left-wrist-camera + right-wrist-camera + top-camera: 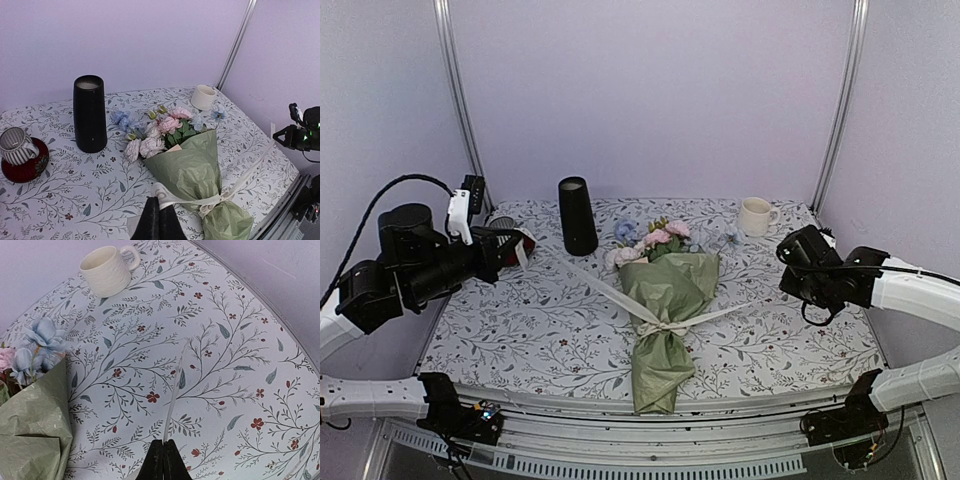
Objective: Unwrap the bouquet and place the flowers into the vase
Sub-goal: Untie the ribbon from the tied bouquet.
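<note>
Left gripper (157,222) and right gripper (163,460) both pinched together on the ribbon ends, sitting at the left and right edges of the top view. Bouquet (667,300) lies mid-frame, wrapped, ribbon (662,326) tied. Vase (577,215) stands upright, just upper left of the blooms.

Bouquet (30,430) mostly beyond right-wrist view

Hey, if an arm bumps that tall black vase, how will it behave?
Probably tippy: the vase is tall and slim on a narrow base, so a push near its rim could topple it. Its matte surface likely grips well. On its side, the round body would probably roll.
</note>
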